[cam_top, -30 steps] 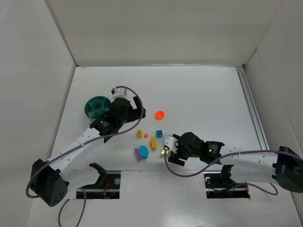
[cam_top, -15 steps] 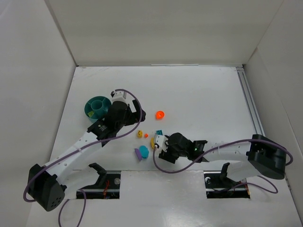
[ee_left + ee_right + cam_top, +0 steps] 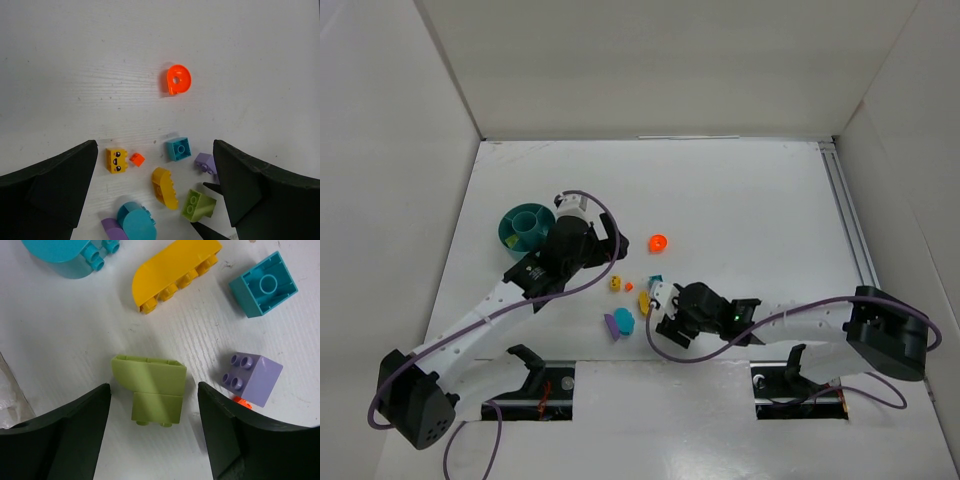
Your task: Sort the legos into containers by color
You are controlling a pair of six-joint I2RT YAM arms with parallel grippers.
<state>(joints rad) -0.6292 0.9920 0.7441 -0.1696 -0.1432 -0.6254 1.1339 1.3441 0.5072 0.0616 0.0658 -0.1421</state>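
Right gripper (image 3: 152, 407) has slid left, open astride the lime lego (image 3: 150, 382); closing skewed could snag the purple lego (image 3: 252, 379) beside it, while left gripper (image 3: 155, 155) hangs open

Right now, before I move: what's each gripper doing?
Left gripper: open, holding nothing.
Right gripper: open, fingers either side of the lime lego, not gripping it.

White walls (image 3: 660, 60) enclose a white table (image 3: 740, 200) with a rail (image 3: 848, 220) along its right.
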